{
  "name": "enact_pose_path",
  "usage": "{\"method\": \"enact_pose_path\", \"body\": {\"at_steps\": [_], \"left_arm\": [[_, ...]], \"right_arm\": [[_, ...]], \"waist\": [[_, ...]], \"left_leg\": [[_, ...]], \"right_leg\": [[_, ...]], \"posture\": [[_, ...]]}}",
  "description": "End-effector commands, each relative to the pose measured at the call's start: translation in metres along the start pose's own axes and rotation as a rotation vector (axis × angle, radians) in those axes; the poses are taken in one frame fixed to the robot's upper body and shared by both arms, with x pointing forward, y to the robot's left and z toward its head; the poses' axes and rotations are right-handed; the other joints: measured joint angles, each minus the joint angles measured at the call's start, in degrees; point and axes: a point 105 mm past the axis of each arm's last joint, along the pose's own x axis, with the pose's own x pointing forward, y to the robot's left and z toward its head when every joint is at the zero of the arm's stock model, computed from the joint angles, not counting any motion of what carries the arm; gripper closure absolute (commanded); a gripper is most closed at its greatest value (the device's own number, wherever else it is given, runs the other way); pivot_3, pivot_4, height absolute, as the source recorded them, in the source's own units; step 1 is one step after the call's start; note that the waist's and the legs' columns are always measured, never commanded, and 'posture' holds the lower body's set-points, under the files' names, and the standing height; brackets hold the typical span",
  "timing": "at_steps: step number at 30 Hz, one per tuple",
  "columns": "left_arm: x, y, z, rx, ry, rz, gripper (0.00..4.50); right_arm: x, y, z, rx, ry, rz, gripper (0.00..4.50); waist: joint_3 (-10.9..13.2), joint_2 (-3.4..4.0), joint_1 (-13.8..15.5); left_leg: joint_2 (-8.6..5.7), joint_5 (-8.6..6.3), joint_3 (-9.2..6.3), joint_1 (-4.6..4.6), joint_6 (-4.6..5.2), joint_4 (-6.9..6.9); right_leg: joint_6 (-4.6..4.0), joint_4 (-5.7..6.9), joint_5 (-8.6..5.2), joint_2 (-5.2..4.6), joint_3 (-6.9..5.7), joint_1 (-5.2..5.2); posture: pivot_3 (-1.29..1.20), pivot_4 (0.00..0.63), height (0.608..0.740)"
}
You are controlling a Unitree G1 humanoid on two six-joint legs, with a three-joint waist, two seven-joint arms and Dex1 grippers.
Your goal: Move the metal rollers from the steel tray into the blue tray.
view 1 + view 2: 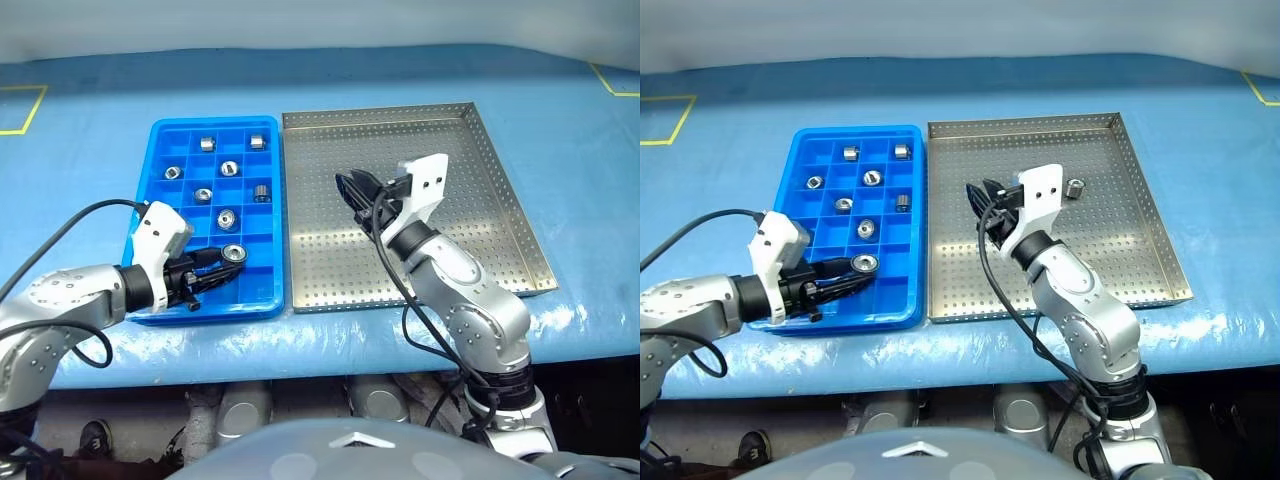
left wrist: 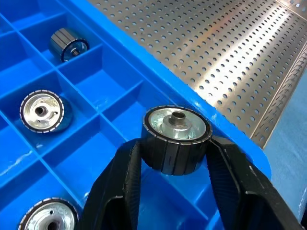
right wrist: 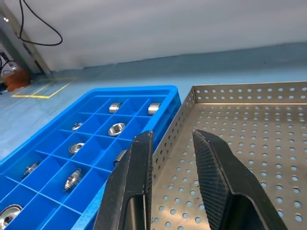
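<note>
- Reaching in from the near left, the left arm lies low with its forearm angled toward the blue tray.
- The left gripper is clenched on a metal roller, one finger on either side, above a near-right compartment of the blue tray, close to its right wall.
- Nine more rollers sit in separate compartments farther back.
- The right arm rises from the near edge over the steel tray; the right gripper points left, fingers slightly apart, holding nothing.
- One roller lies on the steel tray, right of that gripper.
</note>
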Motion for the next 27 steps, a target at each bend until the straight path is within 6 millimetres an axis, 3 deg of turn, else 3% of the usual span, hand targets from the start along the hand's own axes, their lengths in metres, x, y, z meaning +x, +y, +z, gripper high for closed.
{"method": "enact_pose_path", "body": {"at_steps": [1,18,26,27], "left_arm": [[-0.007,0.001,0.001,0.037,0.005,0.02,2.73],[-0.005,0.005,-0.023,0.047,0.106,0.05,2.73],[0.0,0.009,-0.02,0.041,0.087,0.068,0.16],[0.001,0.009,-0.02,0.039,0.089,0.065,0.16]], "right_arm": [[-0.002,0.003,0.01,-0.009,-0.044,0.006,3.08],[-0.001,-0.004,0.008,0.001,-0.041,-0.044,3.08],[0.001,-0.004,0.009,0.004,-0.045,-0.047,3.08],[0.001,-0.004,0.009,0.004,-0.046,-0.047,3.08]], "waist": [[0.0,0.0,-0.07],[0.0,0.0,-0.27],[0.0,0.0,-0.22],[0.0,0.0,-0.24]], "left_leg": [[0.0,0.0,0.01,0.0,0.0,0.0],[0.01,0.0,0.0,0.01,0.0,-0.02],[0.01,0.0,0.0,0.01,0.0,0.01],[0.01,0.0,0.0,0.01,0.0,0.01]], "right_leg": [[0.0,0.0,0.0,0.0,0.0,0.0],[-0.02,0.05,0.01,0.01,-0.01,-0.01],[-0.05,0.07,0.05,0.0,-0.01,0.0],[-0.08,0.08,0.06,0.0,-0.01,0.0]], "posture": [[-0.07,0.15,0.74],[-0.07,0.15,0.74],[-0.07,0.15,0.74],[-0.07,0.15,0.74]]}}
